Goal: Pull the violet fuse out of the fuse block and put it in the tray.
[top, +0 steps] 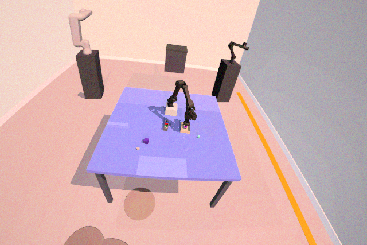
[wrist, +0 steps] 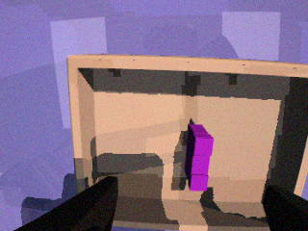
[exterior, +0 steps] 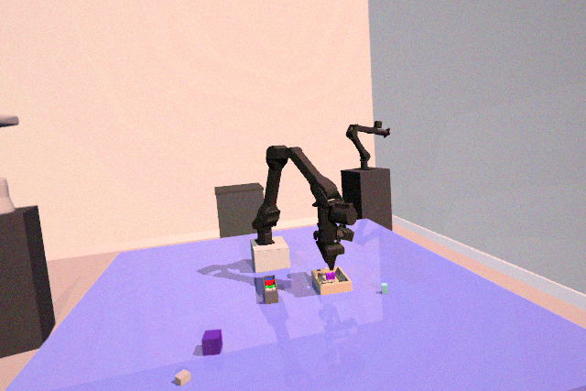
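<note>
Fuse, violet (wrist: 199, 157), sits inside the tray (wrist: 81, 122) on its floor, near the middle and toward the near wall in the wrist view; it looks free of both fingers, with a gap on each side. In the exterior view the violet fuse (exterior: 330, 275) shows as a small bright block inside the tan tray (exterior: 344, 286). Gripper (exterior: 330, 261) hangs directly above the tray, pointing down, jaws spread wide and holding nothing; in the wrist view the two dark fingers sit at the lower corners of the frame, well apart from the fuse.

Fuse block (exterior: 270, 287) stands on the table to the left of the tray in the exterior view, apart from it, with red, green and blue fuses showing at its top; the arm is not touching it. White base pedestal (exterior: 269, 254) of the arm is behind the block.

Also on the violet-blue table (exterior: 426, 330): small teal block (exterior: 384, 287) to the right of the tray, purple cube (exterior: 211, 342) near the front left, small tan block (exterior: 182, 376) in front of that.
</note>
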You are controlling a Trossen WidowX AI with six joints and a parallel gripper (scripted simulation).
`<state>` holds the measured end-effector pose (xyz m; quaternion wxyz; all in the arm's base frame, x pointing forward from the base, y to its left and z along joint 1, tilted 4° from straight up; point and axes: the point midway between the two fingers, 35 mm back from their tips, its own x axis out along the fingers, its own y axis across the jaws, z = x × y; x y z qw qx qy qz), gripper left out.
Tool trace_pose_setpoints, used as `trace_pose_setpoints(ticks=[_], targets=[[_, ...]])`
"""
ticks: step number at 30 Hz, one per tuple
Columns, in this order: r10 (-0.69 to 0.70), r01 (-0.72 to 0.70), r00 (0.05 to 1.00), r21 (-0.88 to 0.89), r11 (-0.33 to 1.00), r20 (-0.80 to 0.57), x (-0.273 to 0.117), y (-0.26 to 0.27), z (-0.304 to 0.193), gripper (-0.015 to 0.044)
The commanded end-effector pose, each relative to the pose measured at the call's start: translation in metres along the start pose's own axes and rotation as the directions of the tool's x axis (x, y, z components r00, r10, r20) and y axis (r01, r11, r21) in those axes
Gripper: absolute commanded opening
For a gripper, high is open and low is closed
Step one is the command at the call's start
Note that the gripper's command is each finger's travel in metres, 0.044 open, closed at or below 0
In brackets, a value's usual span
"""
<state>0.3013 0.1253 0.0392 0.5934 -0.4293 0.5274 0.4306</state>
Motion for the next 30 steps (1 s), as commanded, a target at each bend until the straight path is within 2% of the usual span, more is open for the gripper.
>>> trace_pose_setpoints(ticks=[1,30], targets=[[-0.013,0.013,1.0,0.003,1.0,0.004,-0.0304,-0.0018,0.0007,0.033],[-0.01,0.009,1.0,0.002,1.0,0.007,-0.0325,-0.0013,0.0012,0.033]])
